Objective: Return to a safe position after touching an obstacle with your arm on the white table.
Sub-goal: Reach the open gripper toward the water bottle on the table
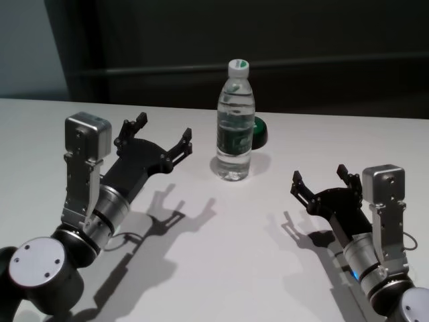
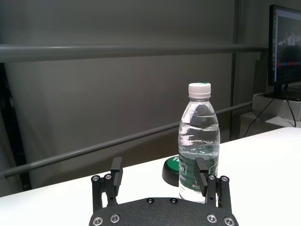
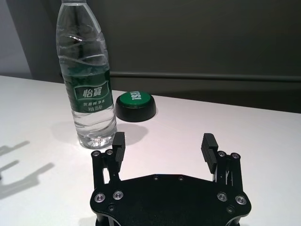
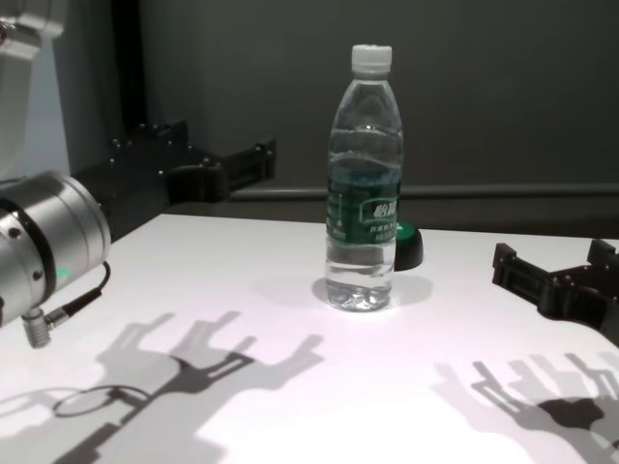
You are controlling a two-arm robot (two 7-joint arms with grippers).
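**Looks like the arms are clear of the bottle — mostly parked, not tucked yet**

On the white surface (image 1: pixel 201 268), the biggest thing here by far, nothing's knocked over. The water bottle (image 1: pixel 236 121) stands upright around the middle, cap on, with the little black dome with the green top (image 1: pixel 259 131) just behind it.

Left gripper (image 1: pixel 163 136): hanging above the surface, fingers spread wide, nothing between them. The bottle sits ahead of its fingertips and a bit off to the robot's right, near but apart, with no contact I can see. In the left wrist view the bottle lines up behind one finger (image 2: pixel 201 173), but that's just overlap in depth.

Right gripper (image 1: pixel 320 181): fingers also wide and empty. The bottle is ahead of those fingertips and off to the robot's left, well apart.

My read on progress: neither arm is touching the obstacle, so the backing-off part looks basically done. What's left, if anything, is pulling the left arm farther home, since it's the one sitting closer. The bottle upright is a good sign.
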